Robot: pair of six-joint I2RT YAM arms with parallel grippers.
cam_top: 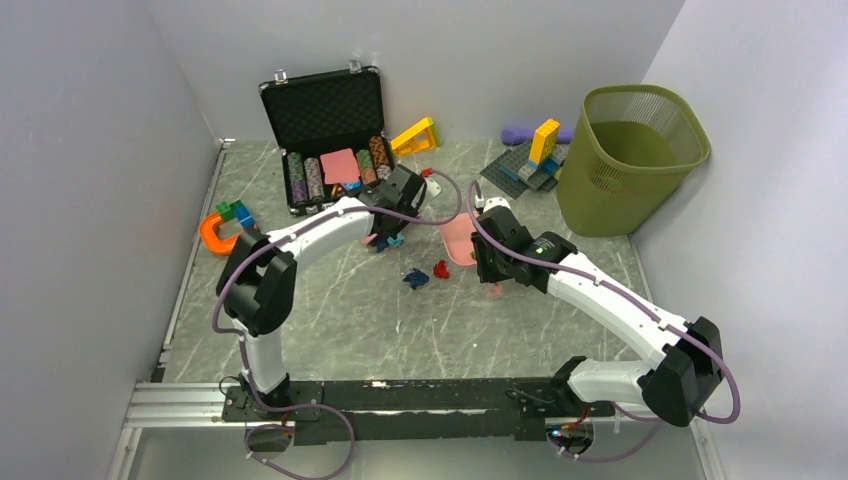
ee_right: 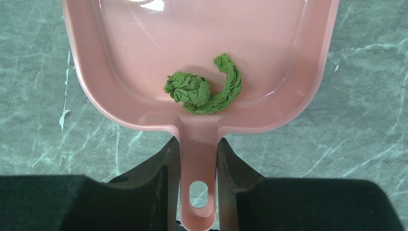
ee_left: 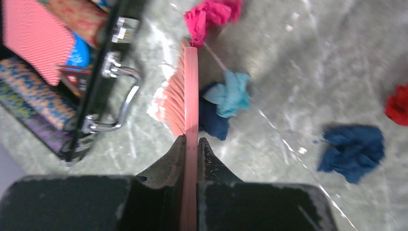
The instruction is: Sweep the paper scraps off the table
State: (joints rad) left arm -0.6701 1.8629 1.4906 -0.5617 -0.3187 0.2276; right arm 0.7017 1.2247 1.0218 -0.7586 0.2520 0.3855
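My left gripper (ee_left: 191,139) is shut on a pink brush (ee_left: 188,91), bristles facing the case. Against its right side lie a teal scrap (ee_left: 233,94) and a navy scrap (ee_left: 211,120); a magenta scrap (ee_left: 211,13) lies past its tip. A larger navy scrap (ee_left: 353,149) and a red scrap (ee_left: 398,103) lie further right; they also show in the top view, navy scrap (cam_top: 416,279) and red scrap (cam_top: 440,268). My right gripper (ee_right: 198,144) is shut on the handle of a pink dustpan (ee_right: 120,57) holding a green scrap (ee_right: 202,89). The dustpan (cam_top: 458,240) is held up above mid-table.
An open black case (cam_top: 330,135) with poker chips stands at the back, close to the brush. An olive waste basket (cam_top: 630,155) is at the back right. Toy blocks (cam_top: 530,160), a yellow block (cam_top: 415,135) and an orange piece (cam_top: 215,235) lie around the marble table (cam_top: 340,320).
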